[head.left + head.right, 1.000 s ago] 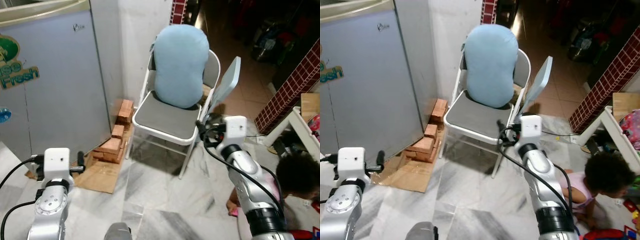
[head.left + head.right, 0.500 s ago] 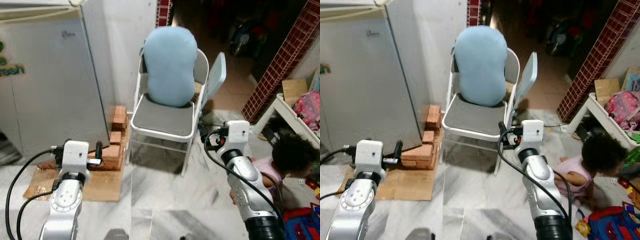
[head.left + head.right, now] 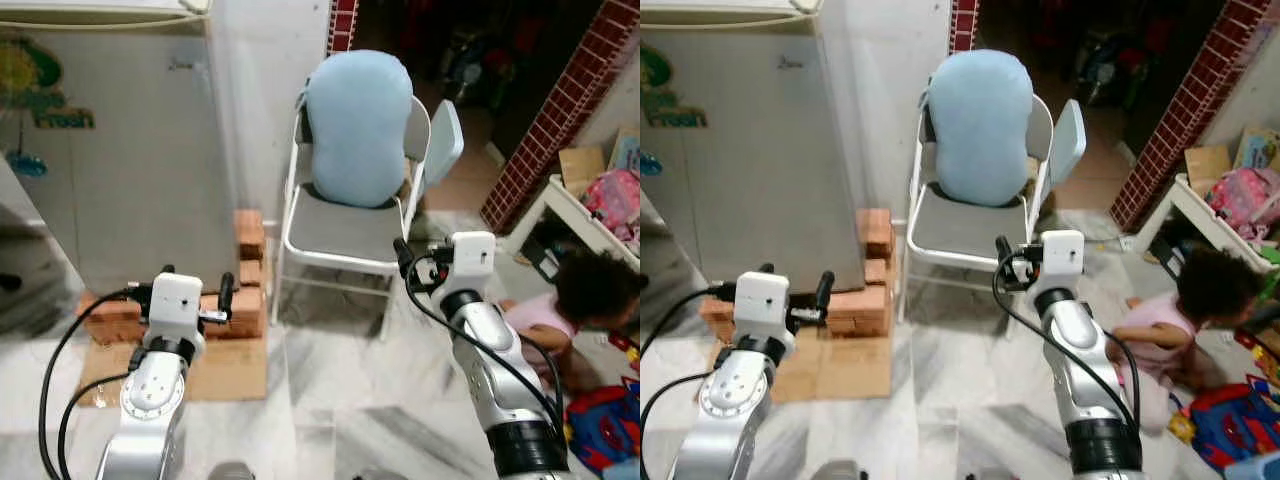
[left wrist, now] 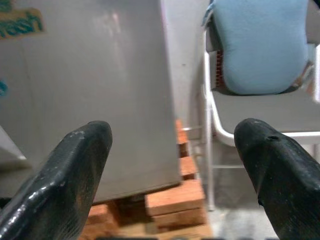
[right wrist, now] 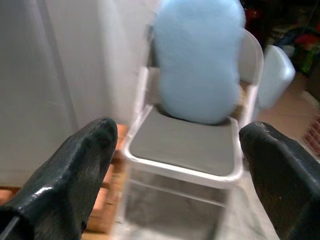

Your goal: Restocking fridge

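- Grippers sit nearest: the left gripper (image 4: 170, 165) hangs low above the marble floor (image 3: 330, 400) with its 2 black fingers spread wide and nothing between them.
- The right gripper (image 5: 175, 165) is raised in front of the chair, its fingers also wide apart and holding nothing.
- A sheet of cardboard (image 3: 225, 368) lies on the floor just ahead of the left arm, with stacked red bricks (image 3: 245, 285) on it and beside it.
- The grey fridge (image 3: 120, 150) stands on those bricks at the left, door shut, a green "Fresh" logo (image 3: 45, 95) on its front.
- A white folding chair (image 3: 345, 235) stands just right of the fridge, a pale blue cushion (image 3: 358, 125) leaning upright on its back.
- A person (image 3: 1185, 330) sits on the floor at the right, near a pink bag (image 3: 1240, 200) on a white shelf (image 3: 1200, 215).
- A dark doorway opens behind the chair.
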Controlling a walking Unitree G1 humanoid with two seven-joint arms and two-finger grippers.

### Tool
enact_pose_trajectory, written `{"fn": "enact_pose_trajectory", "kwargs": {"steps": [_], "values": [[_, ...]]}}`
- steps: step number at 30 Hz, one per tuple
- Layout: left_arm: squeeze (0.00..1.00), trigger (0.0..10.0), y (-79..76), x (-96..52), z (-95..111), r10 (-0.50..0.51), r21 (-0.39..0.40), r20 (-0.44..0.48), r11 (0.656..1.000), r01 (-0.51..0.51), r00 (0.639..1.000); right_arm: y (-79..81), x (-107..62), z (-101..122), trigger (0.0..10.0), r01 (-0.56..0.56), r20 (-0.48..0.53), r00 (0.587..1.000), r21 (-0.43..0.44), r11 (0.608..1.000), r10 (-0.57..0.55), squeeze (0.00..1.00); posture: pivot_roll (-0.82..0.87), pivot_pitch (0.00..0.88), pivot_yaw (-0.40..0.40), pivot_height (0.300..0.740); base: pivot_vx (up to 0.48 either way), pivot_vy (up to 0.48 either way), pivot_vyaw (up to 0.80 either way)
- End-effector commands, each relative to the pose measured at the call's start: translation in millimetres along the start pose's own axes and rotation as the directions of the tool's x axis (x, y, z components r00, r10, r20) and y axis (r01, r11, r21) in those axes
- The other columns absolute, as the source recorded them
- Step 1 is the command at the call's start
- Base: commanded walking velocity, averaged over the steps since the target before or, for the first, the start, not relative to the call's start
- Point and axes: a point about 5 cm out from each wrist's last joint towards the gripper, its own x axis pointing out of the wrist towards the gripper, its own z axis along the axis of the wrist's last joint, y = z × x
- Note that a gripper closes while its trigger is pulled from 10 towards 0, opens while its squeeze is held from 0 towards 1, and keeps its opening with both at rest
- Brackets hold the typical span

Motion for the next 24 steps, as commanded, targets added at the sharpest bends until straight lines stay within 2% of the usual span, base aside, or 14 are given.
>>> {"fn": "enact_pose_trajectory", "kwargs": {"steps": [1,24], "values": [[0.0,10.0,-7.7,2.8,7,-0.03,-0.008,0.032,1.0,0.03,0.999,-13.1,-0.8,3,10.0,0.039,0.005,0.999,-0.019,0.999,-0.039,0.0,0.08,0.0,-0.081,0.74,0.0,0.48,-0.41],[0.0,10.0,-20.3,2.9,13,-0.129,-0.007,0.05,0.992,0.129,0.99,-11.6,1.9,3,10.0,0.043,-0.003,0.999,-0.026,0.999,-0.043,0.0,0.07,0.0,-0.074,0.74,0.0,0.48,-0.77]]}}
